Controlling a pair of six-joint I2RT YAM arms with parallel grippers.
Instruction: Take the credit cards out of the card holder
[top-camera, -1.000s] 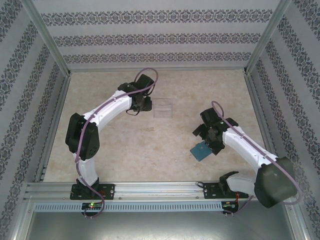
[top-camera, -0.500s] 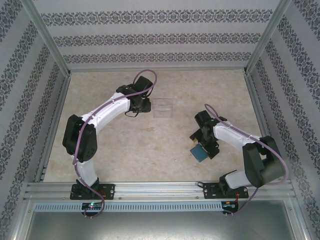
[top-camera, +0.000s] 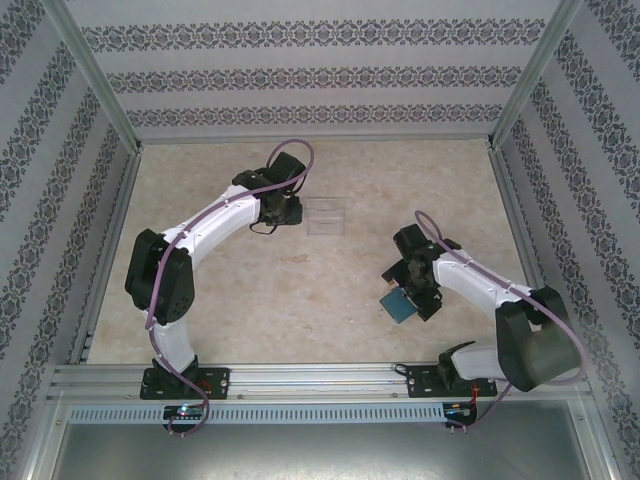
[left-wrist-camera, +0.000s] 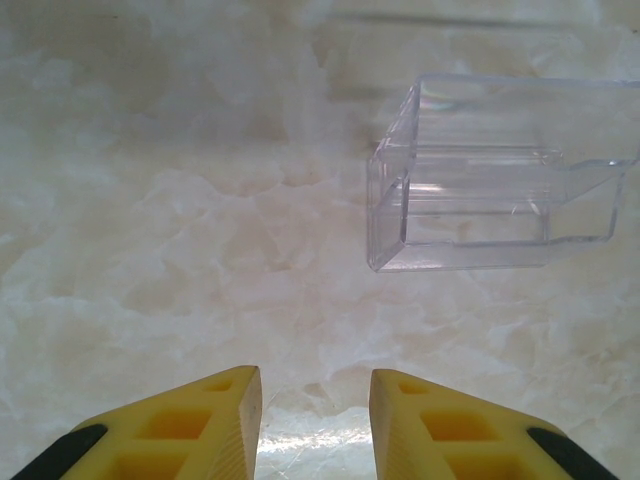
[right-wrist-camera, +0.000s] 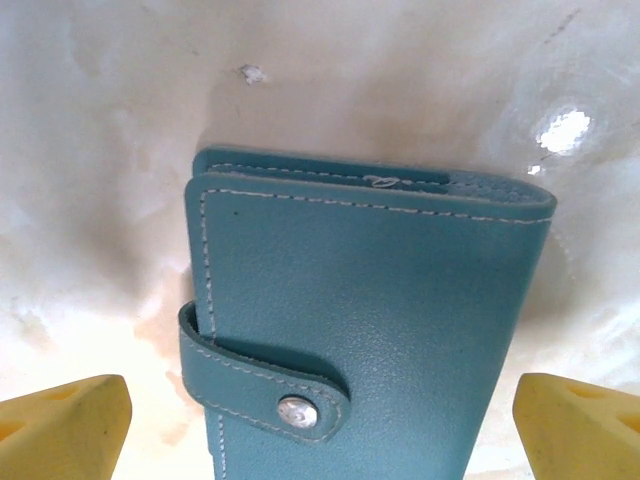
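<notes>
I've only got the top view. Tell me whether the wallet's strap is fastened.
Observer: Fastened. In the right wrist view the strap wraps over the closed wallet, with its snap pressed down.
Operator: Give me the right gripper's jaws.
Observer: Open wide. The right gripper straddles the wallet.
Operator: Report what's in the tray.
Observer: In the left wrist view the clear tray looks empty.
</notes>
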